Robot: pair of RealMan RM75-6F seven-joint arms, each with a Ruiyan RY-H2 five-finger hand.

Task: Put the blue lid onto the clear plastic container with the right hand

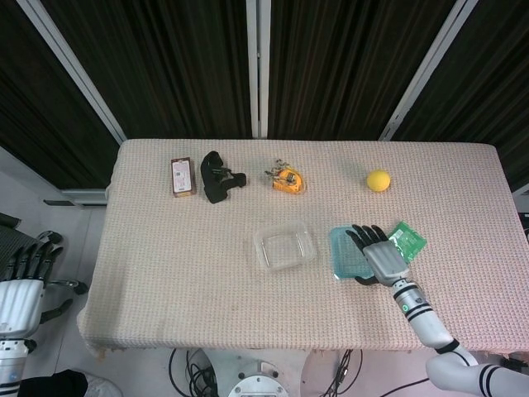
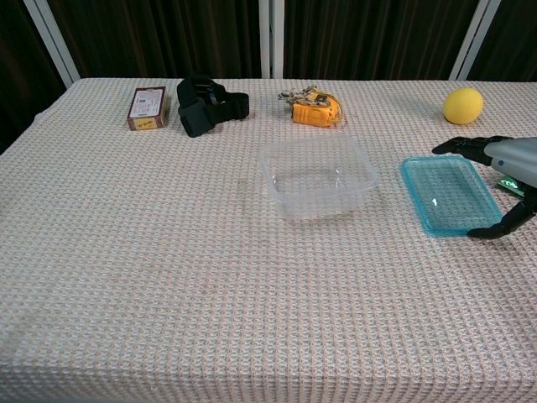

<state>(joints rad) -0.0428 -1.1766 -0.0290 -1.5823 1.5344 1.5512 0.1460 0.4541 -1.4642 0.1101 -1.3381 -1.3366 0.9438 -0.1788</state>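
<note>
a: how many of each thing are on the tabletop (image 1: 165,289)?

b: one clear plastic container (image 1: 285,246), one blue lid (image 1: 348,253), one yellow ball (image 1: 378,180), one orange tape measure (image 1: 287,179), one black strap-like item (image 1: 216,176), one small brown box (image 1: 182,177) and one green packet (image 1: 408,241). two hands show in all.

a: where do the task's things lie?

b: the container sits near the middle of the tabletop, open side up, with nothing in it. the lid lies flat just to its right, apart from it, with bare cloth between them.

a: and the other things?

b: the box, the black item, the tape measure and the ball are lined up along the far edge, well apart from the container. the green packet lies just right of the lid, partly under the right hand (image 1: 379,252).

a: how is that hand posed?

b: it comes in from the near right corner, fingers spread and pointing far-left across the lid's right edge, thumb by the lid's near corner. it holds nothing; whether the fingertips touch the lid is unclear. the left hand (image 1: 29,269) hangs off the tabletop's left side, fingers loosely apart and holding nothing.
</note>
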